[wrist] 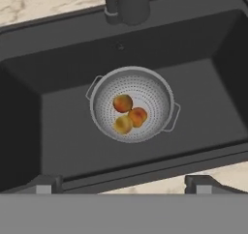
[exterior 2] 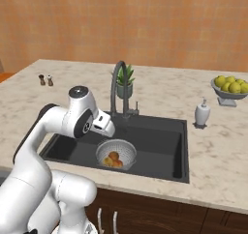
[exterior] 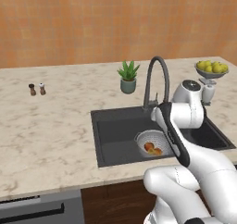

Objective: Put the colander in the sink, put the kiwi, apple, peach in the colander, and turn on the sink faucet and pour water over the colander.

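Overhead, marble counter (exterior: 55,121), orange wall (exterior: 92,19).

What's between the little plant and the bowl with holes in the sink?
The sink faucet stands between the plant and the colander, clearest in the left base view.

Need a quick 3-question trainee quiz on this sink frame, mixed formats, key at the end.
1. True or false: the colander sits inside the sink.
2. How many fruits lie in the colander? A) one B) two C) three
3. Fill in: the gripper hangs above the sink with its jaws ____.

Key:
1. True. It rests on the sink floor, in front of the sink faucet.
2. C. The kiwi, the apple and the peach lie together in it.
3. Open, holding nothing.
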Motion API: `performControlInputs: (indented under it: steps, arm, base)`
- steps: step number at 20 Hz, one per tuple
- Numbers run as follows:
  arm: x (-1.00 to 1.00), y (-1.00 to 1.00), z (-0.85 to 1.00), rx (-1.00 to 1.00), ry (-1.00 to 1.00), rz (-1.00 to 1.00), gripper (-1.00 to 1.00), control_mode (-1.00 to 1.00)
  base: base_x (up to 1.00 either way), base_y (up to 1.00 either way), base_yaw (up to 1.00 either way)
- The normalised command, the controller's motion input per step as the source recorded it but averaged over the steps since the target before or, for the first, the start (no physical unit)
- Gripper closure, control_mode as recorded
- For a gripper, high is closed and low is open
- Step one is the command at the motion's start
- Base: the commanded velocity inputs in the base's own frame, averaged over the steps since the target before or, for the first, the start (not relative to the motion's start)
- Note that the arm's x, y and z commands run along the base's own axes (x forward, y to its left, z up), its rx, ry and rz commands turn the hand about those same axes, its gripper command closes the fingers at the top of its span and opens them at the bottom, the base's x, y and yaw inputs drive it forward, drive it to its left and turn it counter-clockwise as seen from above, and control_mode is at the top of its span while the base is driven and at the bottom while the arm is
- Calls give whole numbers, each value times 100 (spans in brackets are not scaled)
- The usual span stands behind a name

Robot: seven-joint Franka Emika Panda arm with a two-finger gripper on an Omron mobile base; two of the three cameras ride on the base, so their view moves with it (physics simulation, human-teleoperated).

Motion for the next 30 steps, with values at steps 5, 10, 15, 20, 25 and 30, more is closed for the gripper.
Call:
performControlInputs:
  steps: [5,10,15,20,25,30]
  arm:
    - [0,0,0,0,0,0,-100,100]
    - [0,0,0,0,0,0,-100,100]
    - [0,0,0,0,0,0,-100,100]
    - [49,-42,-6,1,0,0,-100,-100]
    - [76,-62,-3,19,-5,2,-100,-100]
    - [72,-19,3,34,-8,10,-100,-100]
  base:
    - [1,-69,2]
    - [11,-46,1]
    - [36,-16,0]
    - [9,-3,0]
    - [0,0,0]
    - [0,0,0]
